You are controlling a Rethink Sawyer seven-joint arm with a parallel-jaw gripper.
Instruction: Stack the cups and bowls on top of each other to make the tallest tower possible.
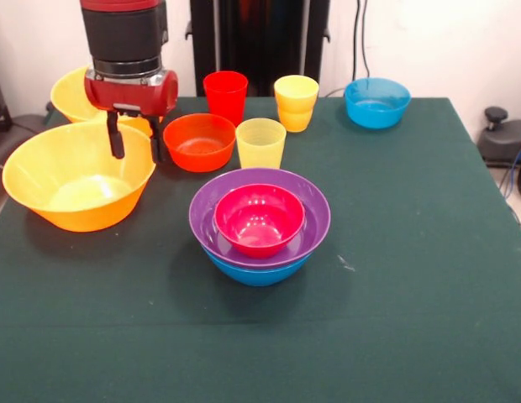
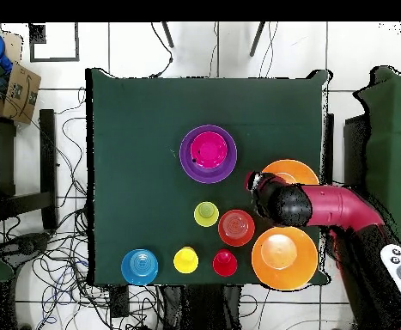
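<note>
My gripper is open and empty. It hangs over the far right rim of a large yellow-orange bowl at the table's left. In the overhead view the gripper is at that bowl's left edge, and my arm hides part of the bowl. The tower stands mid-table: a pink-red bowl sits in a purple bowl, which sits in a blue bowl. It also shows in the overhead view. An orange-red bowl and a pale yellow cup stand just right of the gripper.
A second large yellow-orange bowl sits behind the gripper. A red cup, two nested orange-yellow cups and a light-blue bowl line the far side of the green table.
</note>
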